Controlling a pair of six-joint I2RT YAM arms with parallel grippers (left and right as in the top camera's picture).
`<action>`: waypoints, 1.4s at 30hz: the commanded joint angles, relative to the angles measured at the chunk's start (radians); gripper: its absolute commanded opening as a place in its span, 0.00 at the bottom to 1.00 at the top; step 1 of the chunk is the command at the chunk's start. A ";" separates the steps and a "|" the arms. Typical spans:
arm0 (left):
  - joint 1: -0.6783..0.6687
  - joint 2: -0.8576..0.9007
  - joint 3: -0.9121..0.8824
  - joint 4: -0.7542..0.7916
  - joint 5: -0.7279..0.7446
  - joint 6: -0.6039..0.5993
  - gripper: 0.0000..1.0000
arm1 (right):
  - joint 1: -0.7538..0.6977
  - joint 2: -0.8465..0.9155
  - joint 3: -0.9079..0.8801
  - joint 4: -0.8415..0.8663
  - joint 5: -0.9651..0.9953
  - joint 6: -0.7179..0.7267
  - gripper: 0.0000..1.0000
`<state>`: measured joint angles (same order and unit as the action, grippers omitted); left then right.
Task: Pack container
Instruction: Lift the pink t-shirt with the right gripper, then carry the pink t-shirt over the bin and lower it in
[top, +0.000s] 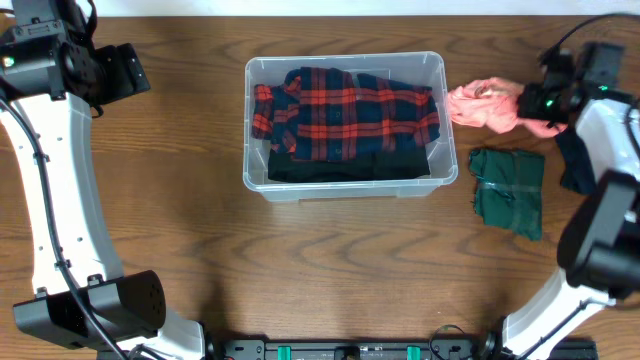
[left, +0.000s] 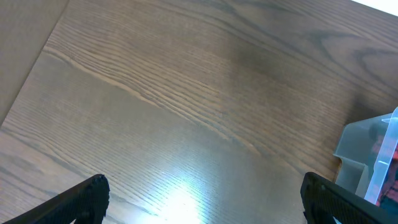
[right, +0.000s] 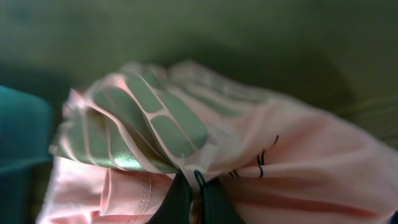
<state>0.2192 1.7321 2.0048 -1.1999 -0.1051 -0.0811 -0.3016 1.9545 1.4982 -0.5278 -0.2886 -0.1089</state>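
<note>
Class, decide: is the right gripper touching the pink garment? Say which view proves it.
Touching. The right wrist view shows the right gripper shut, its fingertips pinching a fold of the pink garment.

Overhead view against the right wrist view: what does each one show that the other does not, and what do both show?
Only overhead: the red-and-blue plaid shirt inside the clear container, on top of dark clothing.
Only right wrist: a silvery print on the pink fabric, and the jaws pinched shut on a fold of it.
Both: the pink garment and the right gripper holding it. The clear container is the teal blur at the wrist view's left edge.
</note>
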 joint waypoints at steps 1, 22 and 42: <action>0.003 0.013 -0.007 -0.003 -0.012 -0.005 0.98 | 0.017 -0.156 0.056 -0.002 -0.007 0.041 0.01; 0.003 0.013 -0.007 -0.003 -0.012 -0.005 0.98 | 0.386 -0.399 0.056 0.167 -0.116 0.223 0.01; 0.003 0.013 -0.007 -0.039 -0.011 -0.006 0.98 | 0.847 -0.116 0.056 0.383 0.177 0.506 0.01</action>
<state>0.2192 1.7325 2.0048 -1.2324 -0.1051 -0.0811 0.5369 1.8065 1.5383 -0.1669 -0.1516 0.3569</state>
